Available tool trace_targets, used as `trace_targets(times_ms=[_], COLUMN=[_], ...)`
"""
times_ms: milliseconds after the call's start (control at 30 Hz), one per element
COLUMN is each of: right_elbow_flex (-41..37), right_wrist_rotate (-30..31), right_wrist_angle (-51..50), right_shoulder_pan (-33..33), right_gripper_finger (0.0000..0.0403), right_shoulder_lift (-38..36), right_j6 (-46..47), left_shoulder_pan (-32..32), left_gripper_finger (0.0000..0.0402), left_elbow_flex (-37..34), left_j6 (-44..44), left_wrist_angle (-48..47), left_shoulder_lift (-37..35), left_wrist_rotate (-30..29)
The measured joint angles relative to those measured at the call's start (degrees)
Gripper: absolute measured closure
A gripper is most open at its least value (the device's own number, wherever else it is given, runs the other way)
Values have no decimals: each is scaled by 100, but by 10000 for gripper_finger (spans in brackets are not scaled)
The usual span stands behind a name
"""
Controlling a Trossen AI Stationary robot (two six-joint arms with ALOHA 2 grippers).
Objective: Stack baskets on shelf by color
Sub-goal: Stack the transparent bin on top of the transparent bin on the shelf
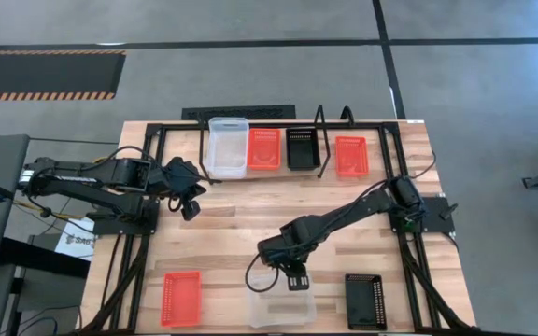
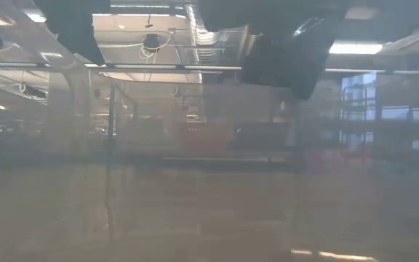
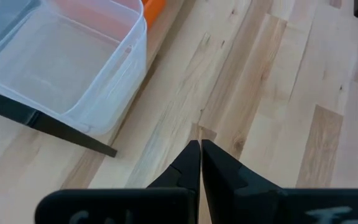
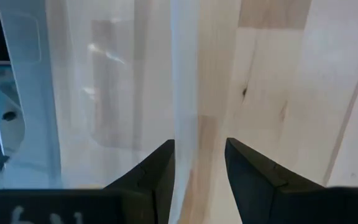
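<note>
Jaws of the right gripper (image 4: 199, 163) straddle the clear basket's (image 1: 280, 308) wall.

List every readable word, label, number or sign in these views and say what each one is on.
No text reads in full.
"SAF...": the cut-off start of a word on a white sheet under the table's left edge; the rest is hidden.
Pale marks on the left end effector housing: cut off, unreadable.
Pale marks on the right end effector housing: cut off, unreadable.

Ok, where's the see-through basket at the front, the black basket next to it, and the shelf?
clear basket (image 1: 281, 310), high view, its floor.
black basket (image 1: 365, 301), high view, its middle.
shelf (image 1: 185, 149), high view, bare board left of the baskets.
</note>
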Motion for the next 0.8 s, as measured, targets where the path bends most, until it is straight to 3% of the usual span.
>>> trace_targets(times_ms=[500, 800], right_elbow_flex=[-18, -631], right_wrist_rotate=[25, 12], right_wrist_angle=[459, 640], right_shoulder_pan=[-337, -328], right_gripper_finger=[246, 251], right_shoulder_lift=[0, -4], right_j6=[-298, -272], left_shoulder_pan=[0, 2], left_gripper_finger=[401, 401], left_elbow_flex=[0, 0], left_j6=[-57, -104], left_wrist_angle=[0, 0], left_shoulder_lift=[0, 0], left_wrist_rotate=[-8, -6])
